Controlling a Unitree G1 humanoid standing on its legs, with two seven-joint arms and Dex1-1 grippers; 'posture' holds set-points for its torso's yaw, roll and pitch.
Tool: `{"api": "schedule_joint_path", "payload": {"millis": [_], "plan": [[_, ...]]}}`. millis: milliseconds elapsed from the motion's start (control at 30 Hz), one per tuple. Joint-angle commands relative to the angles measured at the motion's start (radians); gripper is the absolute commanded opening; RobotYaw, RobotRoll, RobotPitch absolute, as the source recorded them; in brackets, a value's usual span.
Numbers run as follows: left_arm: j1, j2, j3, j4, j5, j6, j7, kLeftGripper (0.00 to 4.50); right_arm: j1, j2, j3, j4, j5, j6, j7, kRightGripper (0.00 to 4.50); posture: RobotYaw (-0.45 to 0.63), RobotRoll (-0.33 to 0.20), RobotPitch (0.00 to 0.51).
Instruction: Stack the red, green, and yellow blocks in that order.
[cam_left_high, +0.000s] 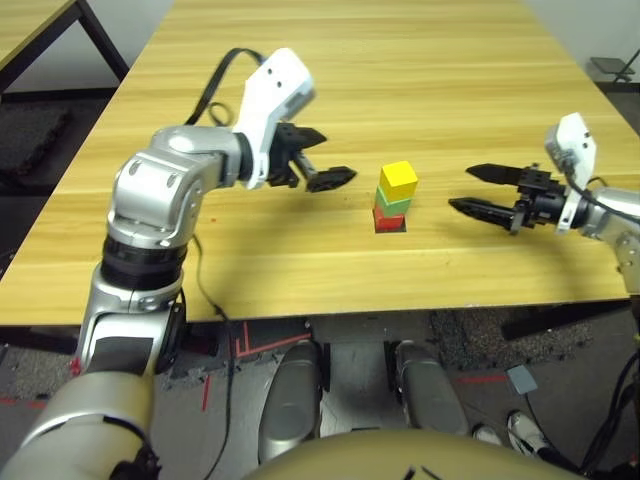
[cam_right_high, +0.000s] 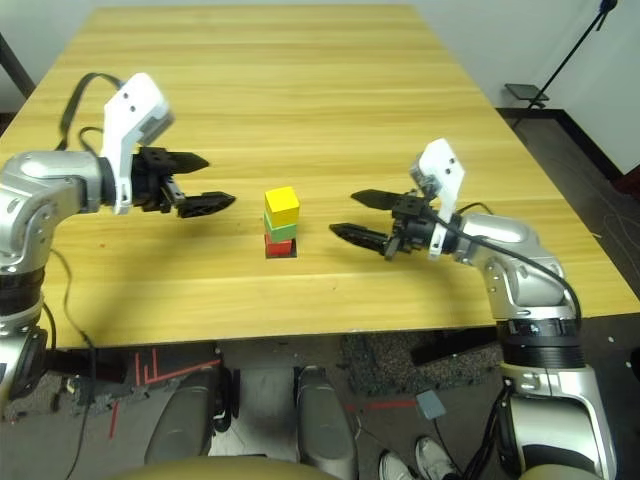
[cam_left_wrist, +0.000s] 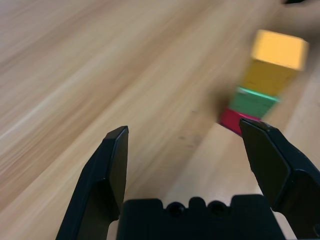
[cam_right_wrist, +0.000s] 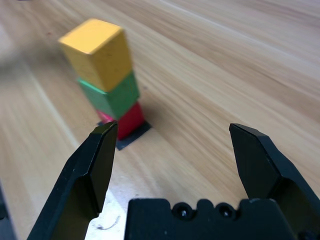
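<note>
Block stack standing upright between two open grippers

The left gripper has its two black fingers spread wide, with nothing between them. Its fingers point inward, toward the robot's right. The right gripper is likewise open and empty, its fingers pointing inward toward the robot's left. Both are apart from the stack, which stands between them.

The stack consists of three small cubes, one on another. The red block is at the bottom, the green block in the middle and the yellow block on top. The long axis of the stack is vertical, square to the tabletop; each cube taken singly has no longer side. The vertical edges are not quite in line from cube to cube, and the faces are not fully flush. One upright corner of the stack faces toward the right wrist camera.

Surfaces are plain and matte, each cube in a single colour, with straight edges and flat faces. The cubes appear equal in size. The red block rests on a flat black patch, whose margin extends past its base.

The patch lies on the wooden table, toward the edge nearest the robot. Beyond that edge, a person's shoes are on the floor.
</note>
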Motion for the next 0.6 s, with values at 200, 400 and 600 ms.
{"api": "schedule_joint_path", "payload": {"millis": [200, 400, 600], "plan": [[0.314, -0.343, 0.217, 0.155, 0.197, -0.819, 0.521, 4.49, -0.191, 0.074, -0.178, 0.628, -0.103, -0.543, -0.242, 4.50, 0.18, -0.144, 0.083], [0.386, -0.426, 0.202, 0.273, 0.240, -1.143, 0.647, 4.49, -0.267, 0.043, -0.215, 0.907, -0.150, -0.776, -0.323, 4.50, 0.17, -0.164, 0.096], [0.419, -0.457, 0.158, 0.300, 0.262, -1.200, 0.703, 4.49, -0.302, 0.024, -0.248, 1.019, -0.163, -0.857, -0.431, 4.50, 0.17, -0.169, 0.103]]}}
